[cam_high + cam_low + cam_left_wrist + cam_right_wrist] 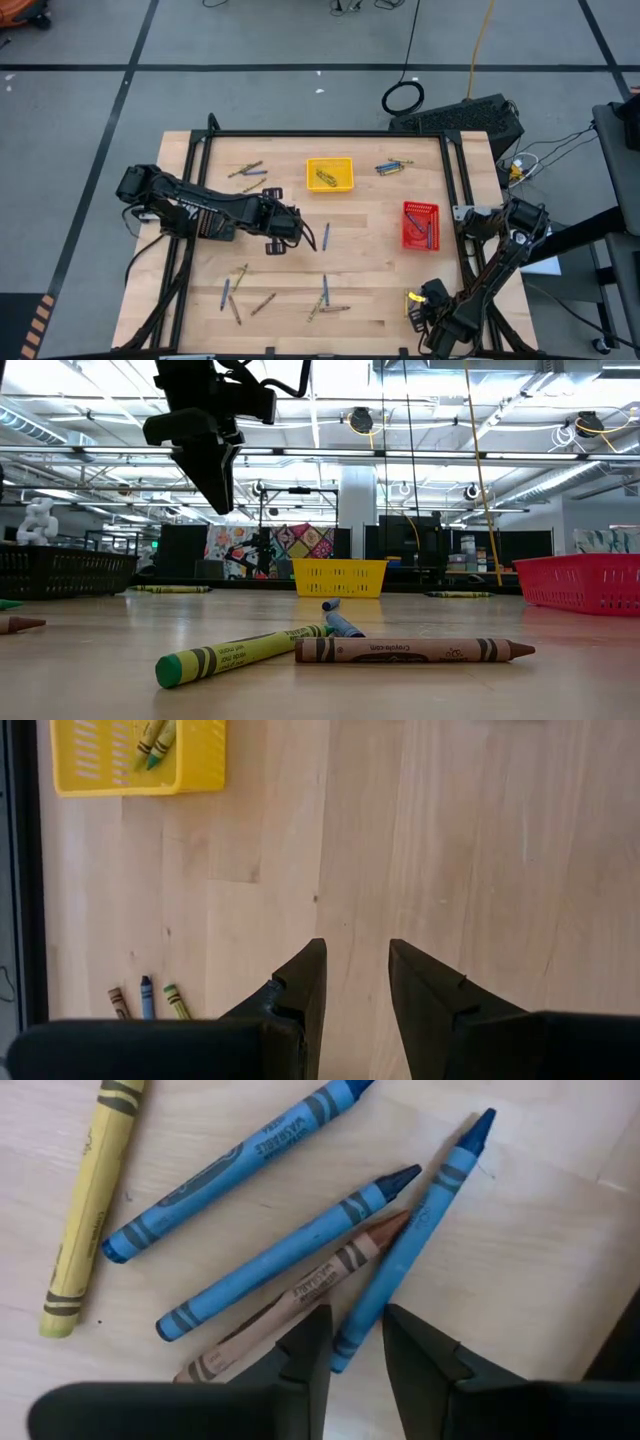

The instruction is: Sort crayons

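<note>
Several crayons lie flat on the wooden table under my right gripper (352,1342), at the table's near right corner (428,302): a yellow one (85,1210), three blue ones (230,1165) (290,1250) (420,1230) and a brown one (290,1305). The gripper points down and is open. Its fingers stand on either side of the blunt end (348,1348) of one blue crayon. My left gripper (355,985) hangs open over bare wood at the table's middle (285,225), above the tabletop (215,480). My right gripper comes from above with a finger on each side of the blue crayon's blunt end (352,1335), and bare wood shows between crayon and one finger (420,1355). The other finger (310,1350) overlaps the brown crayon. Whether either finger touches a crayon, I cannot tell.
A yellow tray (345,163) with crayons stands at the far middle, a red tray (408,210) with crayons at the right. Loose crayons lie near the front edge (325,295), at the far left (245,170) and far right (393,166). A black frame rail (330,133) borders the table.
</note>
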Tool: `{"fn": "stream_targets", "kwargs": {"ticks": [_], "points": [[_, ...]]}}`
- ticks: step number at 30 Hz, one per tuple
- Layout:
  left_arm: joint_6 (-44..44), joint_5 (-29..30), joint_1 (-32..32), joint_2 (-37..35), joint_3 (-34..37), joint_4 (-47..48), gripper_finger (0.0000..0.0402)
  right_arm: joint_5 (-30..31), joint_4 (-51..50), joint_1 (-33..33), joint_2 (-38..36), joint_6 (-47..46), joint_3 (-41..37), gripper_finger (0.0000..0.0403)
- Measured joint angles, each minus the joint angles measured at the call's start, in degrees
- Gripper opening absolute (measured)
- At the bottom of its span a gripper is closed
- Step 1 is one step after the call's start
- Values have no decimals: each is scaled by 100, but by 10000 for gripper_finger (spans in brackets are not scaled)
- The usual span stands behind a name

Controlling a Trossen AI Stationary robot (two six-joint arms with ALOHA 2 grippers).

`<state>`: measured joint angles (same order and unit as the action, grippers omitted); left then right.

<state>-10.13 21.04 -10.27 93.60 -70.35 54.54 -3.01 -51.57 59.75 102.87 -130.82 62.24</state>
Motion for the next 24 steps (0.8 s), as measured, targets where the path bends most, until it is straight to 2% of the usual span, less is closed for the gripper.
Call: {"fn": "stream_targets", "kwargs": {"ticks": [4, 9, 24], "points": [[0, -1, 0, 0, -2, 0, 102, 0, -2, 0, 3, 42, -4, 61], [0, -1, 0, 0, -2, 0, 102, 0, -27, -2, 11, 105, -11, 9], [4, -2, 1, 0, -2, -2, 102, -12, -63, -13, 20, 119, -15, 1]]}}
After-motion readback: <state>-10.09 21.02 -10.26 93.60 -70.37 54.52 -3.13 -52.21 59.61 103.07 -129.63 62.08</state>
